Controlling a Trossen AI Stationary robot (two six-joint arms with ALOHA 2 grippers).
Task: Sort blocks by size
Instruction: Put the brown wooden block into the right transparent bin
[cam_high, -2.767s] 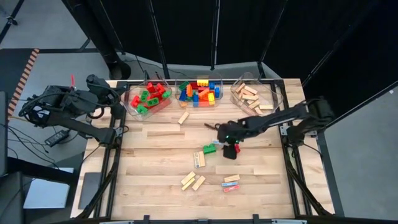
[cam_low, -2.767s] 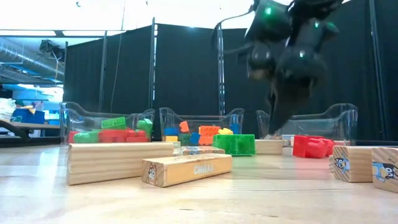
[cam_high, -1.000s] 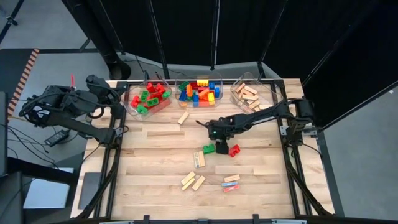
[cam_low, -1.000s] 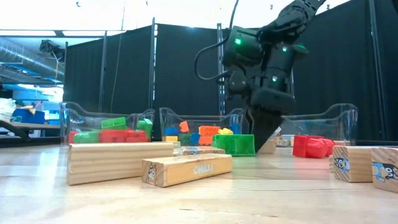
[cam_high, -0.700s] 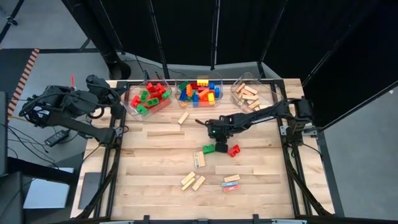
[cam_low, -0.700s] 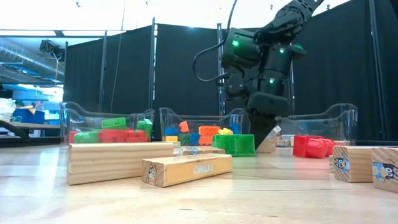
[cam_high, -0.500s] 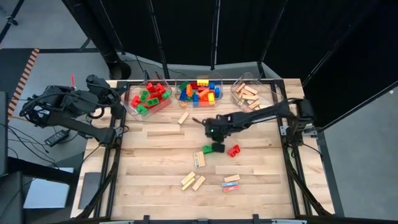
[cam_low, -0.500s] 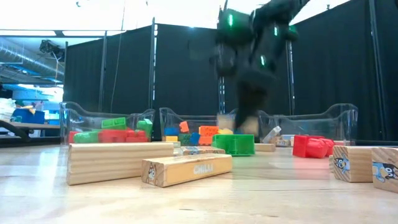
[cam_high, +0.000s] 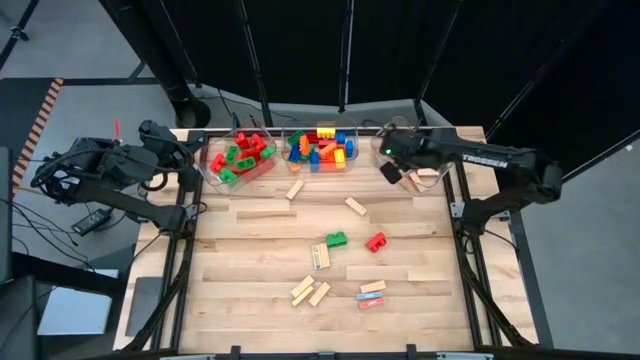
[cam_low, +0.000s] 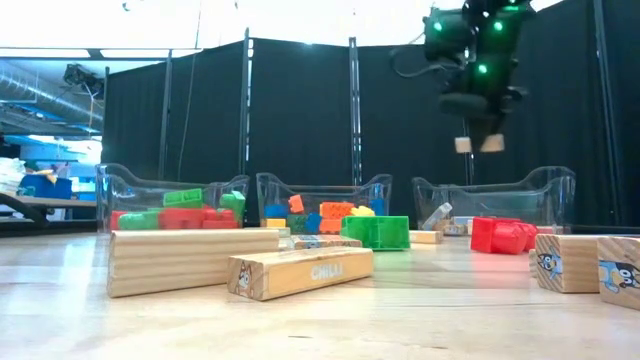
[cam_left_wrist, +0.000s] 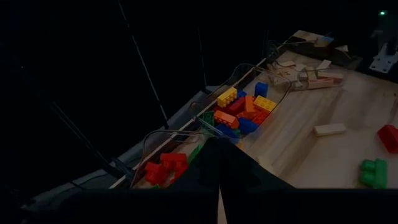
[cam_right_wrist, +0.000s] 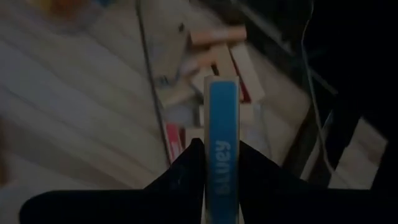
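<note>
Overhead, right gripper (cam_high: 392, 172) clamps wooden bar (cam_right_wrist: 222, 134), print partly hidden; left gripper (cam_left_wrist: 217, 186) closed.

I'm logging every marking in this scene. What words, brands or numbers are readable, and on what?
"TROSSEN": on the right arm, seen from above.
"CHILLI": on the end of the wooden bar lying nearest the low camera.
Letters ending in "ey": on the blue face of the wooden block held in the right end effector; the start is not readable.
Cartoon prints on the blocks at right: no readable words.
</note>
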